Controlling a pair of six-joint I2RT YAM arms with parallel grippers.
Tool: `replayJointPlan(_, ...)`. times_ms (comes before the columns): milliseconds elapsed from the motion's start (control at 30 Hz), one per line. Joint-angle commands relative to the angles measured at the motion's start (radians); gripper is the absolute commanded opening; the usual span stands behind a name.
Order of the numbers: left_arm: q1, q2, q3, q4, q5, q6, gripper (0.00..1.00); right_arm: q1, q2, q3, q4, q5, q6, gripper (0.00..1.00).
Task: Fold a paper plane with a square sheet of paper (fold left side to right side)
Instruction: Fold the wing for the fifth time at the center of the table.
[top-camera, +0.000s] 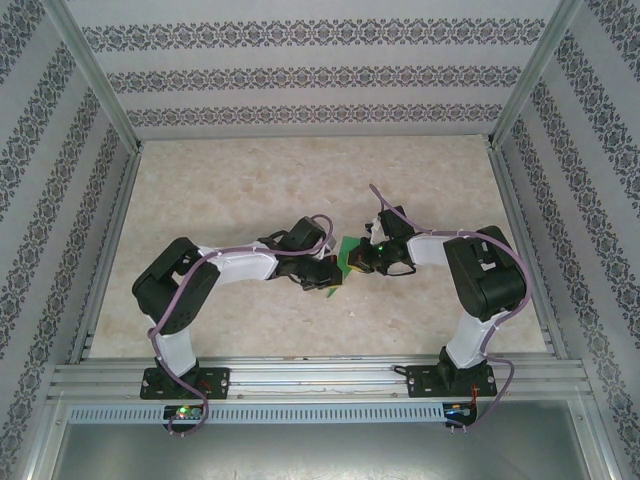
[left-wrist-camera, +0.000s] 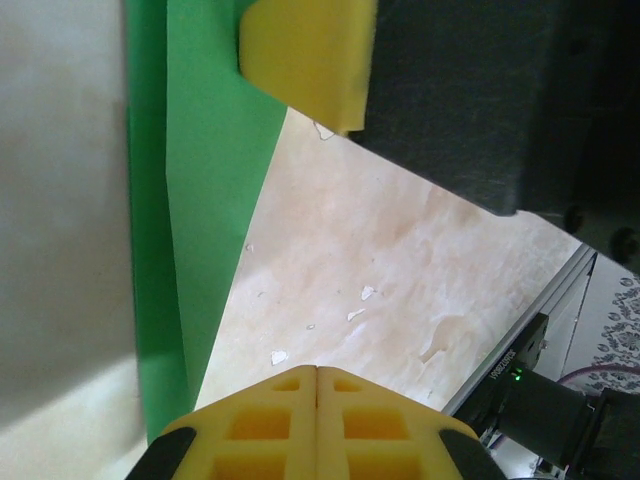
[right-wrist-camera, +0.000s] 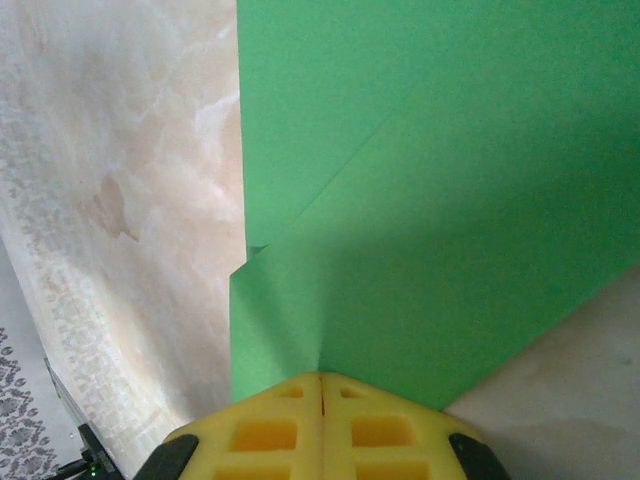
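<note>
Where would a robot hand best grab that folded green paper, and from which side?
Probably at a thin edge, coming in edge-on from the side, one finger on each face. The green paper is flat with creased layers, nothing bulky to wrap; the right gripper is shut on an edge that way.

No text is coming out legibly. A short line of white lettering (left-wrist-camera: 500, 366) is running along the black housing (left-wrist-camera: 535, 405) beside a green light (left-wrist-camera: 517, 374) in the left wrist view, too small and blurred to read
</note>
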Motion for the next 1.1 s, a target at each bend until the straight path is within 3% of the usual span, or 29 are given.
replayJointPlan(0, 0.002, 0.022, -0.011, 0.065, 0.025, -0.028, 0.03, 0.004, 0.066, -0.029, -0.102, 0.115, -0.025, 0.00)
replayJointPlan(1067, 0.007, 0.094, -0.084, 0.155, 0.034, -0.074, 0.02, 0.005, 0.073, -0.013, -0.163, 0.157, -0.054, 0.00)
